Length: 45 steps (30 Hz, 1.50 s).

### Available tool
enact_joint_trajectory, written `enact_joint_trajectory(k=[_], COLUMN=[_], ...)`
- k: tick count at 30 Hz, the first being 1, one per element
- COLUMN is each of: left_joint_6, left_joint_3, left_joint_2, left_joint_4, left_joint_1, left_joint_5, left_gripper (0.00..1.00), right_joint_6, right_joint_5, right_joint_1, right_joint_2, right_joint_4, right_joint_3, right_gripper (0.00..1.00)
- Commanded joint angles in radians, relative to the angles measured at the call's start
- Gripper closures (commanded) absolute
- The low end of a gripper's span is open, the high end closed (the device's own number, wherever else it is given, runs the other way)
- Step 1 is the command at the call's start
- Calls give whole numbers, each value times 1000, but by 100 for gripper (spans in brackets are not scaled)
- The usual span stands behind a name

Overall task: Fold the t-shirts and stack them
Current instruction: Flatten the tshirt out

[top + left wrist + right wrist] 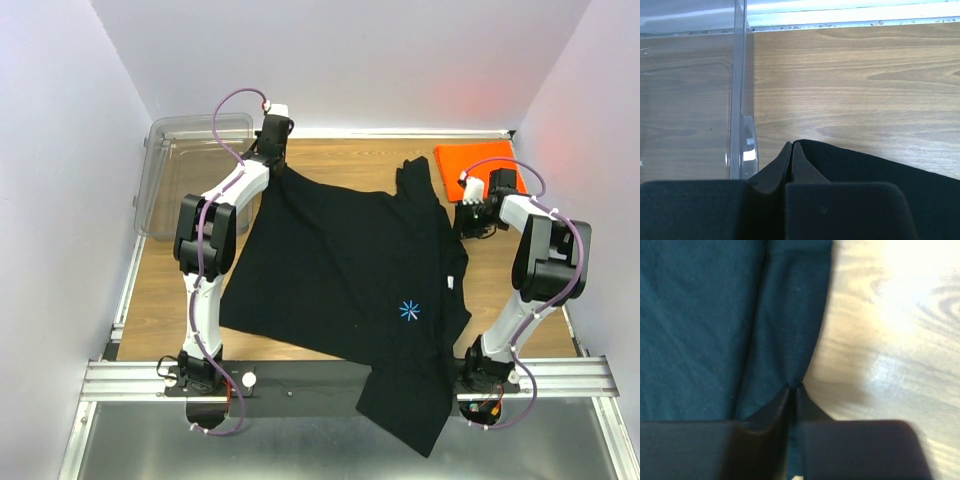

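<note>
Black t-shirt spread on wooden surface, left pincer closed on its far-left corner, right pincer closed on its right edge, orange t-shirt folded at far right

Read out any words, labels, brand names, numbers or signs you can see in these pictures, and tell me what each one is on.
No readable words or numbers in any view.
The only sign is a blue starburst logo on the black t-shirt: a symbol, with no lettering.
The orange t-shirt and the clear bin show no print or label.
</note>
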Motion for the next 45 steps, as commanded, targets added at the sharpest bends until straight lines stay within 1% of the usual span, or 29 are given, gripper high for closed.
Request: enact_joint_trajectory(k=[1,4,8,11,23,27,29,31,32,33,34,37,40,45], left_joint_6=[-16,-16,-17,-17,-25,-27,-27,-28,-28,-30,-33,-42,-51,-62], left_joint_3=[-23,-29,-25,-26,-31,-26,-29,-31,-35,-37,-43,-58,-84,-115], left_joint_2=[-62,-66,-66,-65,-62,-59,-59,-59,-57,-57,-62,-80,-107,-158], left_joint_4=[25,28,26,23,15,9,9,8,8,6,5,2,-1,-20], left_joint_1=[7,7,10,13,25,25,27,25,25,25,25,27,30,30], left_joint_5=[16,15,15,13,21,27,30,33,36,38,38,39,47,56], left_gripper=[100,100,100,100,100,100,100,100,100,100,100,100,100,100], right_joint_6=[-20,-33,-57,-75,-151,-164,-177,-191,-210,-218,-236,-272,-310,-365], right_joint_5=[39,78,147,172,232,215,185,148,94,76,47,37,59,120], right_joint_1=[-25,-49,-71,-87,-133,-150,-153,-153,-153,-153,-152,-152,-152,-153], right_joint_2=[-77,-151,-221,-243,-249,-219,-205,-200,-197,-191,-185,-140,-125,-149], right_joint_4=[-45,-45,-45,-47,-48,-47,-48,-51,-61,-68,-76,-122,-136,-165], right_joint_3=[-21,-12,-23,-41,-156,-164,-170,-176,-182,-184,-184,-178,-195,-211], right_gripper=[91,99,99,99,99,97,92,88,86,86,87,94,97,98])
